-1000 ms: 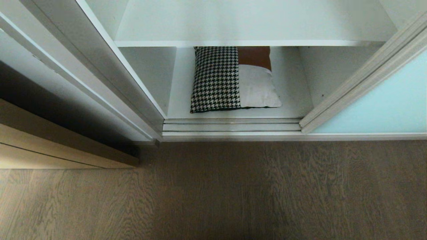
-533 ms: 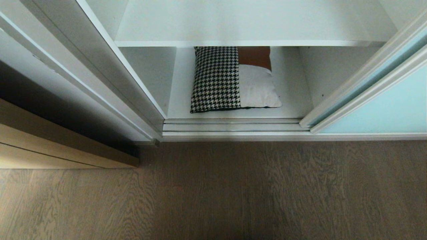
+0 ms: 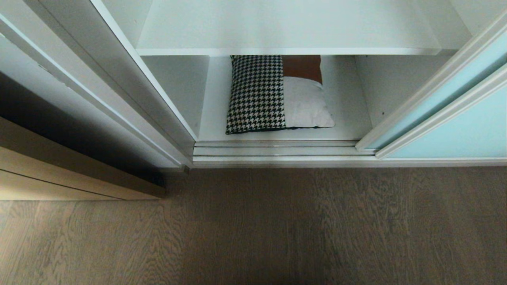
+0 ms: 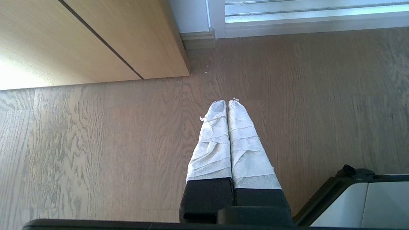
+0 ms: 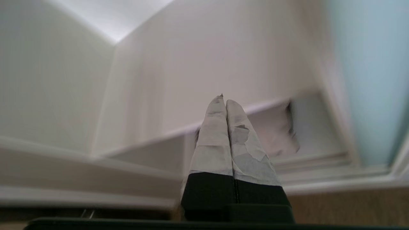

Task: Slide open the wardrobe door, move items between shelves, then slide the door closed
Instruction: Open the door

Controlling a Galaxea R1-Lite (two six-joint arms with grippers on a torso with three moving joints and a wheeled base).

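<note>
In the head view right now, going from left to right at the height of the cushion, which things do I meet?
Oak door → white wardrobe side panel → houndstooth cushion → aqua sliding wardrobe door.

No legible text, label, brand, number or sign in any of the three views.
</note>
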